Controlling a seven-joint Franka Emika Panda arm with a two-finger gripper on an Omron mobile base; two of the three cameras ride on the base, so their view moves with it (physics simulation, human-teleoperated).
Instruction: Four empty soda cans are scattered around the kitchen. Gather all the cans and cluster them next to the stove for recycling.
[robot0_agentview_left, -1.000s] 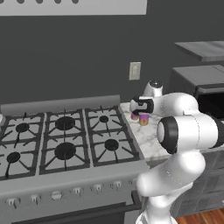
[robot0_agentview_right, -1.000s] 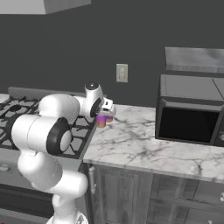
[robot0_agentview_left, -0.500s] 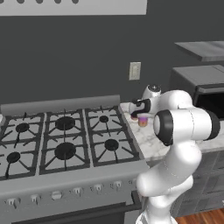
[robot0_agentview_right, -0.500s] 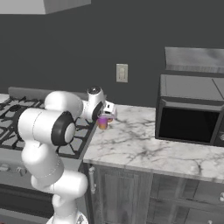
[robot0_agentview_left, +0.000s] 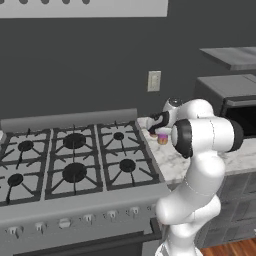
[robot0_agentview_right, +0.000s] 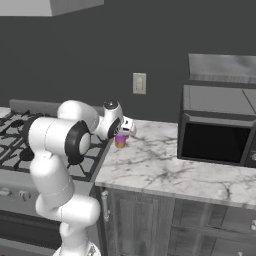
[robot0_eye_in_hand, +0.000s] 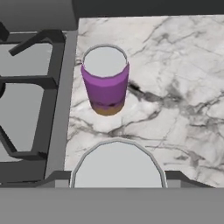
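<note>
A purple soda can (robot0_eye_in_hand: 105, 81) with a silver top stands upright on the marble counter (robot0_eye_in_hand: 175, 87), right beside the stove (robot0_eye_in_hand: 30, 87). In the hand view my gripper (robot0_eye_in_hand: 118, 177) is shut on a second soda can (robot0_eye_in_hand: 118, 162); its round silver top fills the space between the dark fingertips, and its side is hidden. From the base cameras the gripper (robot0_agentview_left: 157, 123) (robot0_agentview_right: 125, 128) hangs low just above and beside the purple can (robot0_agentview_left: 162, 139) (robot0_agentview_right: 120, 140), at the counter's stove end. The stove (robot0_agentview_left: 75, 155) has black grates and front knobs.
A black-fronted microwave (robot0_agentview_right: 217, 130) stands on the counter to the right. A wall outlet (robot0_agentview_left: 154, 81) sits behind the cans. The marble counter (robot0_agentview_right: 160, 165) stretches between the cans and the microwave. The stove's raised grates (robot0_eye_in_hand: 26, 43) border the cans' left side.
The hand has shifted slightly down and back toward the wall with its can still held, and the elbow has swung outward. The purple can has stayed in place.
</note>
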